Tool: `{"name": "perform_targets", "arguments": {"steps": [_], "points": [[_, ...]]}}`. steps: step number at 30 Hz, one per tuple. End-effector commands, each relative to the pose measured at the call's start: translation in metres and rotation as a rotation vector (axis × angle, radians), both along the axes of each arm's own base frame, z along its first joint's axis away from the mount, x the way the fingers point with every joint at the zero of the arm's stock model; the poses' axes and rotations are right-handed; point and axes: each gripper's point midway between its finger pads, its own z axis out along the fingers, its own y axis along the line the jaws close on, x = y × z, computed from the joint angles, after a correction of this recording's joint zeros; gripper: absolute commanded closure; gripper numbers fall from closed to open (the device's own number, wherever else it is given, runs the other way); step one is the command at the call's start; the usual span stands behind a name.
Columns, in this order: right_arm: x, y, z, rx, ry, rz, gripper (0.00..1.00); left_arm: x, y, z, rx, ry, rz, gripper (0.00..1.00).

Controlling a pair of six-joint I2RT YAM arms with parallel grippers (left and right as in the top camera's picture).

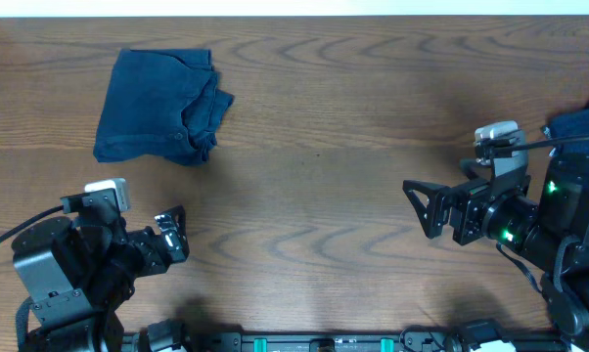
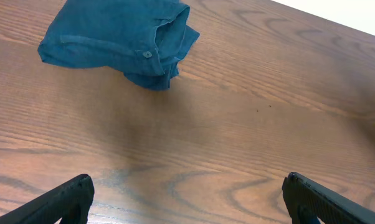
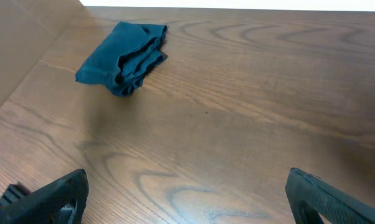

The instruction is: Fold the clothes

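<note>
The clothes I can see best are dark navy shorts (image 1: 162,106), folded into a compact bundle at the far left of the wooden table. The bundle (image 2: 119,37) shows a small button and layered edges on its right side, and from the right wrist view it (image 3: 122,56) lies far off to the upper left. My left gripper (image 1: 177,235) hovers near the front left, open and empty, well short of the bundle. On the right side my right gripper (image 1: 418,209) is also open, holding nothing. In both wrist views only bare wood lies between the spread fingers (image 2: 69,199) (image 3: 56,196).
More dark blue cloth (image 1: 580,124) peeks out at the right edge, partly behind the right arm. The table (image 1: 314,147) ends at a white strip along the far side. The arm bases stand at the front edge.
</note>
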Motion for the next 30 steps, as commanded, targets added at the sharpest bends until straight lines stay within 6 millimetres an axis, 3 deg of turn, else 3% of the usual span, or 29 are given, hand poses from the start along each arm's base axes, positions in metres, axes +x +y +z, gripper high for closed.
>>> {"name": "perform_targets", "arguments": {"steps": [1, 10, 21, 24, 30], "points": [[-0.002, 0.0, 0.004, -0.002, -0.015, 0.014, 0.01, 0.0, 0.001, -0.002, 0.011, 0.005, -0.004, 0.02], [-0.004, -0.003, -0.001, -0.044, -0.014, 0.021, 0.01, 0.0, 0.001, -0.002, 0.011, 0.005, -0.004, 0.02], [0.003, 0.004, 0.024, -0.221, -0.414, 0.196, 0.01, 0.0, 0.001, -0.002, 0.011, 0.005, -0.004, 0.02], [0.003, 0.004, 0.008, -0.226, -0.516, 0.191, 0.01, 0.0, 0.001, -0.002, 0.011, 0.005, -0.004, 0.02], [-0.008, 0.011, -0.068, -0.194, -0.533, 0.237, 0.01, 0.0, 0.001, -0.002, 0.011, 0.005, -0.004, 0.02]]}}
